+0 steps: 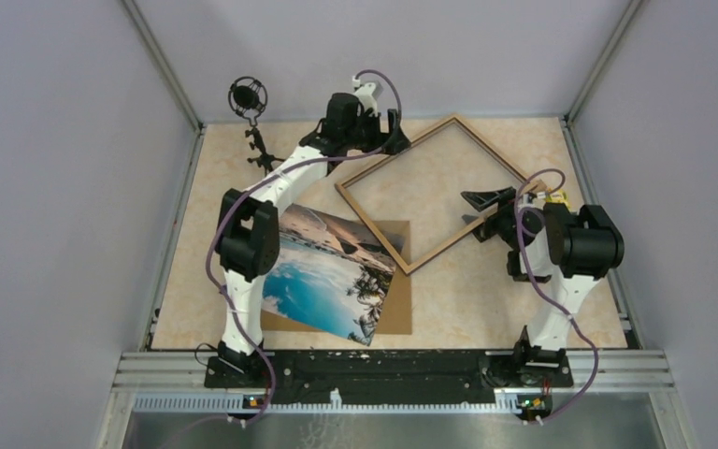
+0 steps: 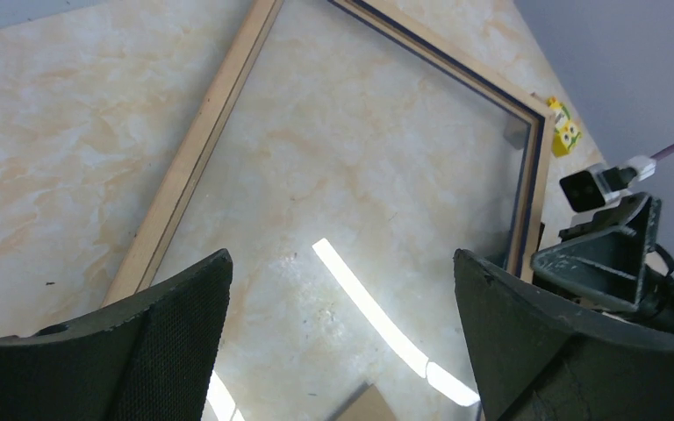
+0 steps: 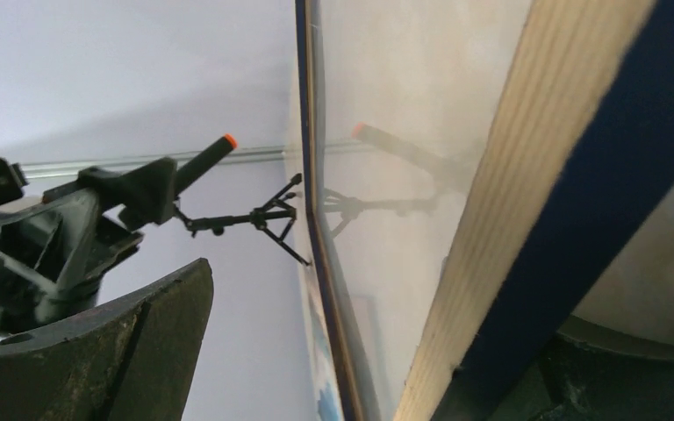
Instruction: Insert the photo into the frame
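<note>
Frame [image 1: 374,229] propped up far-centre, ready to take print. Left gripper [image 2: 342,263] spread wide above far-left rail, right gripper [image 1: 484,213] wide at right corner, neither gripping. Photo [image 1: 332,276] near-left on brown board [image 1: 400,309].

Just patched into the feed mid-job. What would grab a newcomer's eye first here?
The photo, bright turquoise water and palms, lies near left on a brown backing board, its edge hidden by the left arm. Beyond it the frame sits turned like a diamond mid-table, its glass glinting. The left tool stands open over the glass, the right tool open at the frame's right corner.
</note>
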Robot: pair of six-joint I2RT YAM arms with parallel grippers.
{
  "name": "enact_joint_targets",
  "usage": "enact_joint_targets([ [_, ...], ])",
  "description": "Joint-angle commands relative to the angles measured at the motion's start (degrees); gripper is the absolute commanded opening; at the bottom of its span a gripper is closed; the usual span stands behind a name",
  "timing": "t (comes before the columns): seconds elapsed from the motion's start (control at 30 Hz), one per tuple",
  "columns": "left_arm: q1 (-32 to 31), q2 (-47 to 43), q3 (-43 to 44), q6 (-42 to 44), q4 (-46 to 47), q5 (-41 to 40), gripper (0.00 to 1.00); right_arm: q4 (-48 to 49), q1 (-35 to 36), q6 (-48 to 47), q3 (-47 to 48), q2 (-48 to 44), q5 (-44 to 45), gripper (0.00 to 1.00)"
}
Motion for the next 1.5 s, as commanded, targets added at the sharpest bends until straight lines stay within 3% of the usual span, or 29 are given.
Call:
enact_joint_targets([
  [0.0, -0.5, -9.1, -10.3, -6.8, -0.5, -7.8, 0.98, -11.7, -0.1, -8.1, 1.4, -6.1, 1.0, 0.99],
  [0.17, -3.9, -23.5, -36.9, -23.2, 5.8, -15.6, 0.96, -26.4, 1.3, -16.1, 3.4, -12.0, 5.7, 0.99],
  [0.33, -9.1, -36.0, -59.1, -36.9, 14.7, -16.2, 0.93, -29.1, 2.1, -18.0, 2.8, -14.0, 7.7, 0.99],
  [0.43, -11.8, -41.5, -70.5, -43.2, 24.7, -14.2, 0.92, -27.9, 2.1, -17.9, 2.1, -14.5, 7.3, 0.99],
  [0.57, -13.4, -41.8, -82.4, -50.4, 47.2, -15.6, 0.82, -24.9, 2.2, -16.8, 1.0, -14.1, 6.5, 0.99],
  [0.7, -16.1, -37.7, -84.4, -49.9, 56.8, -20.7, 0.71, -21.7, 2.2, -15.4, 0.4, -12.8, 5.8, 0.99],
  [0.87, -18.4, -30.1, -82.8, -51.8, 65.1, -23.8, 0.64, -19.3, 2.2, -14.3, 0.4, -11.5, 4.7, 0.99],
  [1.23, -20.1, -16.6, -78.7, -59.4, 73.9, -25.9, 0.59, -17.3, 2.2, -13.3, 0.3, -10.7, 3.6, 0.99],
  [1.47, -20.2, -13.1, -79.5, -59.0, 79.3, -27.1, 0.43, -16.9, 2.1, -13.1, 0.3, -10.6, 3.3, 0.99],
])
